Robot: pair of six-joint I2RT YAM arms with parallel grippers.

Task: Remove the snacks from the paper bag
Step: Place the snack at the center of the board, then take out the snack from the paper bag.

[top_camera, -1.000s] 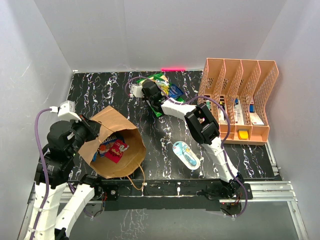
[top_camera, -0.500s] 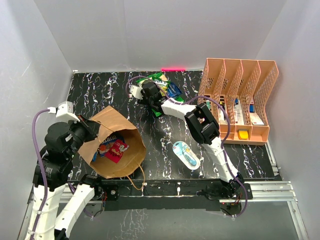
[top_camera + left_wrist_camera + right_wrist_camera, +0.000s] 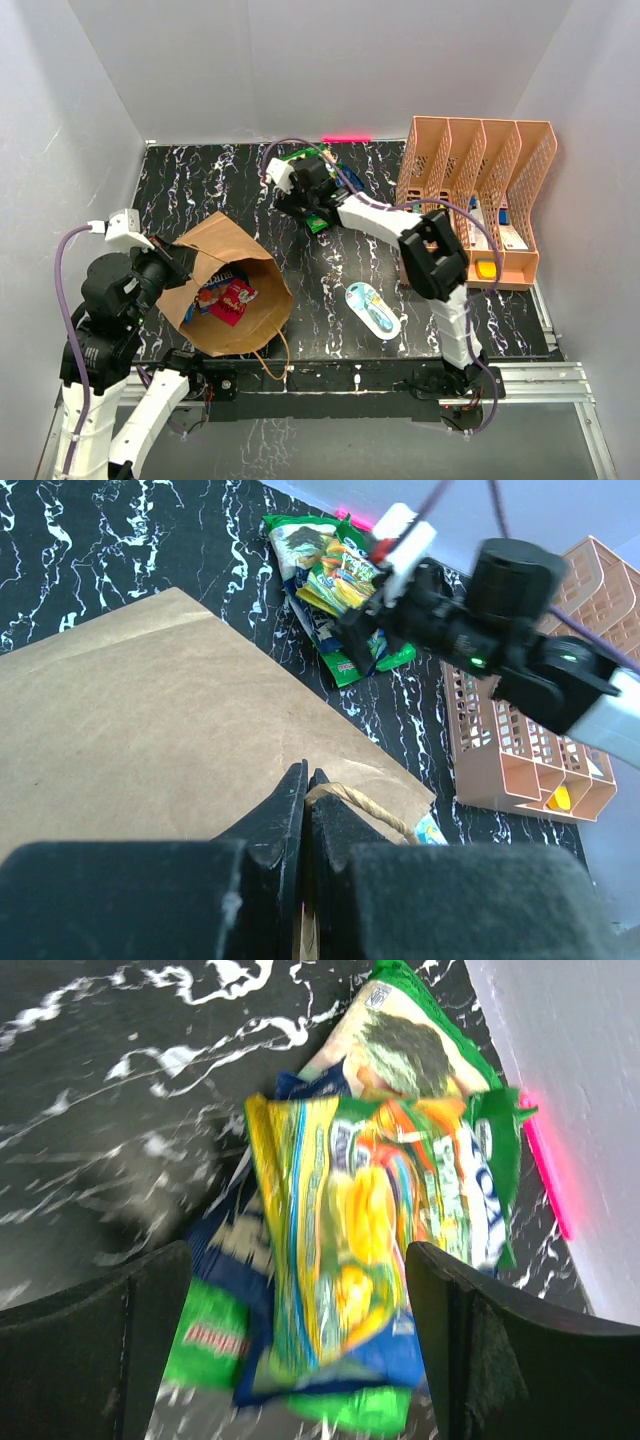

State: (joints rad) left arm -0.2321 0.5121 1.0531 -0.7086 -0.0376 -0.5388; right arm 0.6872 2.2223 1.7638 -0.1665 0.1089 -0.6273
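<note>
The brown paper bag [image 3: 215, 255] lies on its side at the near left with its mouth open. A red snack [image 3: 234, 300] and a blue one [image 3: 207, 296] show inside. My left gripper [image 3: 182, 262] is shut on the bag's twisted handle [image 3: 362, 804]; its jaws [image 3: 305, 780] are pressed together on the handle. At the back, my right gripper [image 3: 298, 200] hovers open over a pile of snacks [image 3: 320, 221]. There a yellow-green packet [image 3: 340, 1220] lies on a dark blue one [image 3: 225, 1250] and a green chip bag [image 3: 425, 1055], touching neither finger [image 3: 110, 1340].
A white-and-teal blister pack [image 3: 373, 308] lies in the middle near the front. The peach mesh organizer [image 3: 480, 190] with small boxes stands at the right. White walls close in the black marbled table [image 3: 200, 180] on three sides.
My right gripper has opened and let the yellow-green packet go onto the pile, then shifted slightly toward the front. The left gripper stays shut on the bag's handle.
</note>
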